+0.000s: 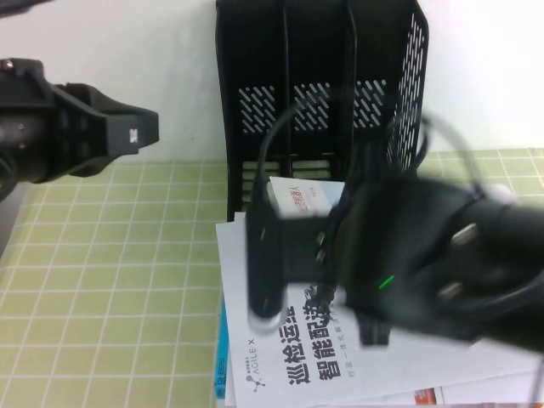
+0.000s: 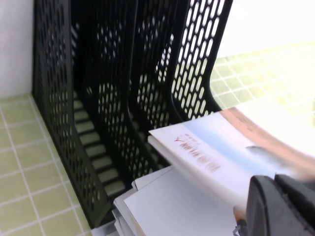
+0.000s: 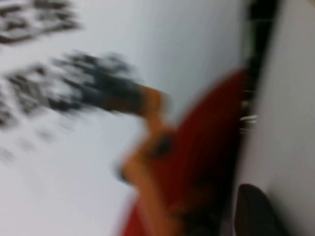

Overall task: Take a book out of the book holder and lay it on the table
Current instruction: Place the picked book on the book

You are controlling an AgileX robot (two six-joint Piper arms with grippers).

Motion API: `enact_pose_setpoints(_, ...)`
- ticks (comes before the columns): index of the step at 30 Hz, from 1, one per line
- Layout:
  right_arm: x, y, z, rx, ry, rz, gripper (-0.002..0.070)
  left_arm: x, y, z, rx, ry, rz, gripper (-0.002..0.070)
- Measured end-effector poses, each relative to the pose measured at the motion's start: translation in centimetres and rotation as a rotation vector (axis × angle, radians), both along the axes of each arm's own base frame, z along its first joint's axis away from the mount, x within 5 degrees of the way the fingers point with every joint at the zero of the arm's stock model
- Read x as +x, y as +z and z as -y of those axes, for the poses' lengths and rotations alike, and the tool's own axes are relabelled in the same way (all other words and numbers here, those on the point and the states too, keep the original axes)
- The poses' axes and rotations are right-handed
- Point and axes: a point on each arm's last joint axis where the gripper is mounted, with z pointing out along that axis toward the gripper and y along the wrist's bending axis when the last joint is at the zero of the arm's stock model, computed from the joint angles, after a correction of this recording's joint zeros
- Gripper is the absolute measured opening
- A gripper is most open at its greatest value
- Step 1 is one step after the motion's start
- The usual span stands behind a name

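Note:
The black book holder (image 1: 319, 93) stands at the back of the green tiled table (image 1: 110, 280); its compartments look empty, as the left wrist view (image 2: 123, 98) also shows. The book (image 1: 302, 200), with pale sky, a sandy band and a red title, hangs tilted just in front of the holder, above a stack of brochures, and shows in the left wrist view (image 2: 231, 142) too. My right gripper (image 1: 289, 225) is blurred and shut on the book. One right finger (image 3: 256, 211) shows dark. My left gripper (image 1: 127, 132) is shut and empty at the far left, away from the holder.
A white brochure (image 1: 289, 365) with a black Chinese title lies flat in front of the holder, on top of others. The brochure with an orange robot arm on red (image 3: 197, 162) lies close under the right wrist. Bare tiles stretch to the left.

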Motion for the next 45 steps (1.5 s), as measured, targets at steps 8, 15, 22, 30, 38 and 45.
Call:
enact_pose_setpoints(8,-1.9,-5.2,-2.0,-0.066,0.043,-0.093,0.0140,-1.2,0.6,-0.4,0.028,-0.002,0.037,-0.0003)
enact_pose_setpoints(15,-3.9,-4.1,-2.7,0.004,0.097,-0.108,0.0139,-1.2,0.7,-0.4,0.032,-0.003,0.038,-0.0003)
enact_pose_setpoints(22,-4.8,-2.1,-2.1,0.070,0.105,-0.087,0.0138,-1.2,0.7,-0.5,0.029,0.005,0.046,-0.0003)
enact_pose_setpoints(30,-5.0,-2.0,-2.6,0.138,0.130,-0.103,0.0143,-1.2,0.7,-0.5,0.029,0.005,0.046,-0.0003)
enact_pose_setpoints(38,-6.1,-2.6,-2.9,0.239,0.049,-0.246,0.0532,-1.2,0.7,-0.5,0.029,0.005,0.046,-0.0003)
enact_pose_setpoints(45,-8.2,0.4,-2.6,0.286,0.075,-0.459,0.0606,-1.9,1.0,-0.6,0.040,-0.006,0.056,-0.0003)
